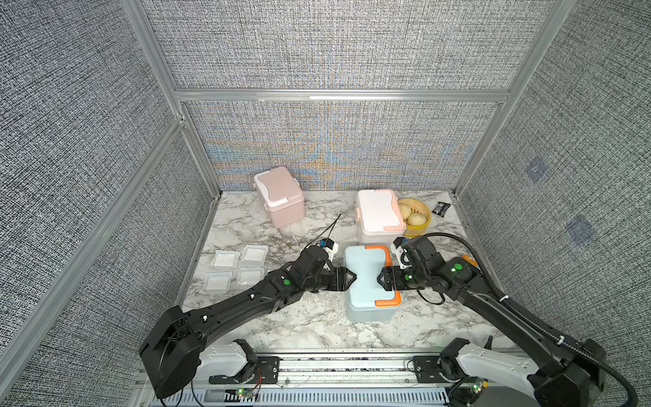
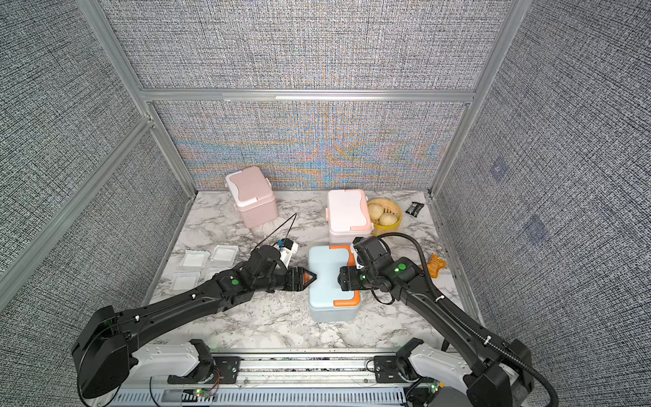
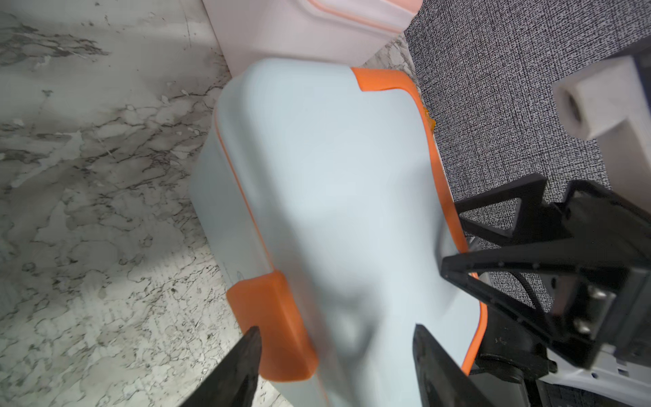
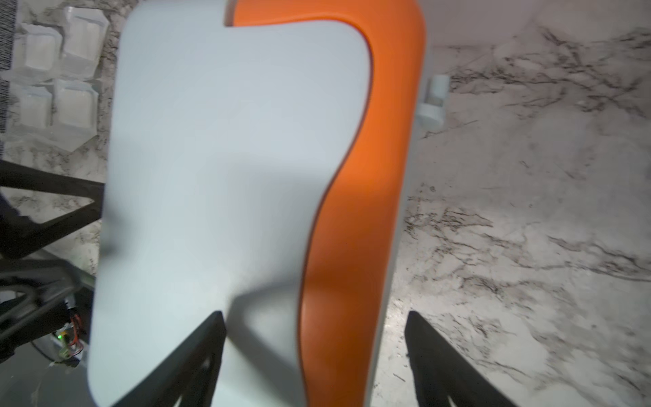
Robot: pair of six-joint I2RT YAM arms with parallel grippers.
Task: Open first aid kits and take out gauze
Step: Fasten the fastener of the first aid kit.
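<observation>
The light blue first aid kit point(image 1: 368, 282) with orange trim stands mid-table, lid down. My left gripper point(image 1: 352, 278) is open at its left edge, its jaws straddling the orange clasp point(image 3: 278, 324) and the lid's corner. From the opposite side, my right gripper point(image 1: 382, 279) is open over the lid's right edge, with the orange handle point(image 4: 352, 211) between its jaws. Neither holds anything. The pink kit point(image 1: 280, 195) and the white kit with peach trim point(image 1: 378, 215) stand closed at the back. Several gauze pads point(image 1: 239, 267) lie on the table at the left.
A yellow basket point(image 1: 419, 216) of buns sits right of the white kit, and a black packet point(image 1: 441, 208) lies by the back right corner. An orange wrapper point(image 1: 470, 261) lies beside the right arm. Grey walls enclose the marble table point(image 1: 317, 324) on three sides.
</observation>
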